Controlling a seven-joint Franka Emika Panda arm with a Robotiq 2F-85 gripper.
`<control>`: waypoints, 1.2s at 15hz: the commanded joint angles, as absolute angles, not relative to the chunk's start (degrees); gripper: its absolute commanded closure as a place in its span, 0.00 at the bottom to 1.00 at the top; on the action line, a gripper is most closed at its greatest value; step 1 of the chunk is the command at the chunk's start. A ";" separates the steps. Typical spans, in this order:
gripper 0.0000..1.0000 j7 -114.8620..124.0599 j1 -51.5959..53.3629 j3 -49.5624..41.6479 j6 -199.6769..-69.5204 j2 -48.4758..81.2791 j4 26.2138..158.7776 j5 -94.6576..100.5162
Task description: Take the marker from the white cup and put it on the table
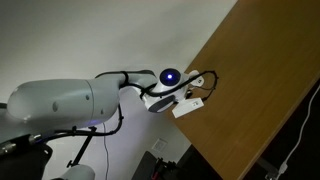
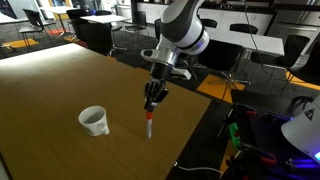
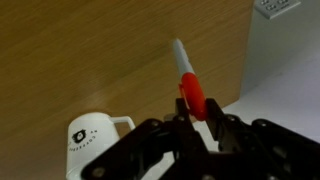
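My gripper (image 2: 152, 102) is shut on the red marker (image 2: 150, 124), which hangs upright below the fingers with its whitish end down, close over the brown table (image 2: 60, 85). I cannot tell if the tip touches the wood. The white cup (image 2: 93, 120) stands upright on the table, apart from the marker, nearer the table's middle. In the wrist view the marker (image 3: 191, 92) sticks out from between the black fingers (image 3: 196, 128) and the cup (image 3: 93, 134) with its handle is at the lower left. In an exterior view the gripper (image 1: 204, 82) is over the table's edge (image 1: 215, 60).
The table's edge (image 2: 195, 140) lies close to the marker, with floor, cables and lit equipment (image 2: 262, 135) beyond it. Office chairs and desks (image 2: 100, 25) stand behind the table. A white box (image 1: 187, 107) is on the wrist.
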State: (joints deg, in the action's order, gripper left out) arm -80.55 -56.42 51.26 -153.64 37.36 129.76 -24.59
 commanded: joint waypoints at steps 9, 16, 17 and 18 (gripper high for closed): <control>0.00 -77.91 -53.82 50.60 -154.63 36.34 127.00 -29.56; 0.00 -78.21 -53.89 54.76 -157.08 29.76 128.29 -30.16; 0.00 -78.40 -54.20 55.49 -156.71 28.66 128.42 -30.48; 0.00 -80.10 -53.42 53.64 -155.24 32.55 126.48 -29.53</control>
State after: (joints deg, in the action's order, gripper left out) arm -79.38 -54.24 54.45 -155.59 32.96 126.70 -28.45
